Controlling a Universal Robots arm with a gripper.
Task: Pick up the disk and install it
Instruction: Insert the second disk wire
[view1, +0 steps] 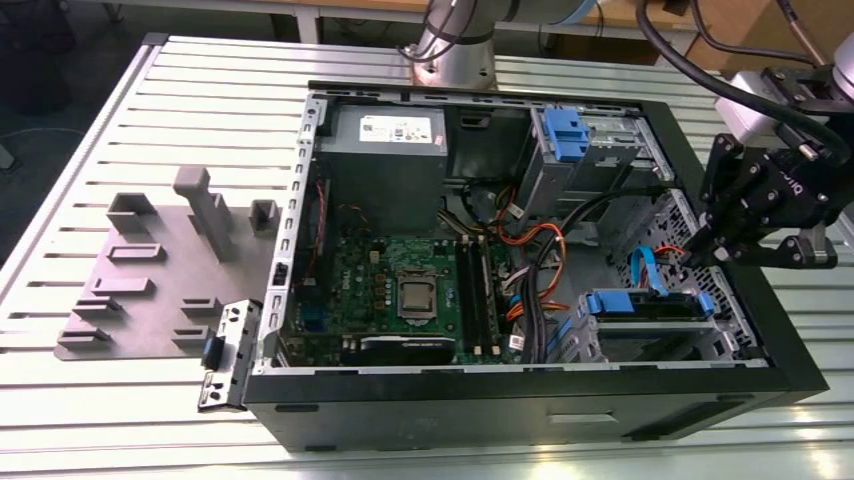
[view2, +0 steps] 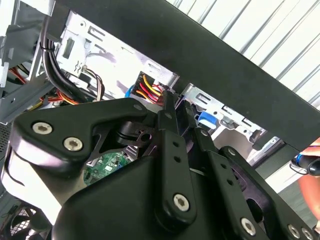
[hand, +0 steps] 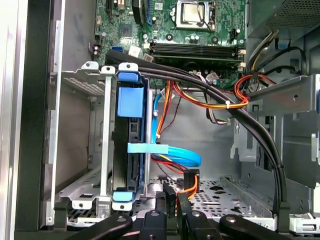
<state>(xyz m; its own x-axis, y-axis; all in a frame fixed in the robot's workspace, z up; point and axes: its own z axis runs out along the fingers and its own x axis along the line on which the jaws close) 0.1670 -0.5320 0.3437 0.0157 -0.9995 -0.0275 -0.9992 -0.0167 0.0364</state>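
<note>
gripper (view1: 705, 255) above case edge (view1: 747, 290), jaws part open

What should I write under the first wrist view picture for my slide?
Gripper hovers inside the open computer case, near the disk sitting in its drive cage beside the motherboard.

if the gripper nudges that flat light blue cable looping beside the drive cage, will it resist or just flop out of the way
Probably flops: the flat blue cable is a thin ribbon already curved in a loose loop, so it likely bends easily. It looks light for its length. It may spring back, since one end runs down to a connector near the gripper beside the drive cage.
</note>
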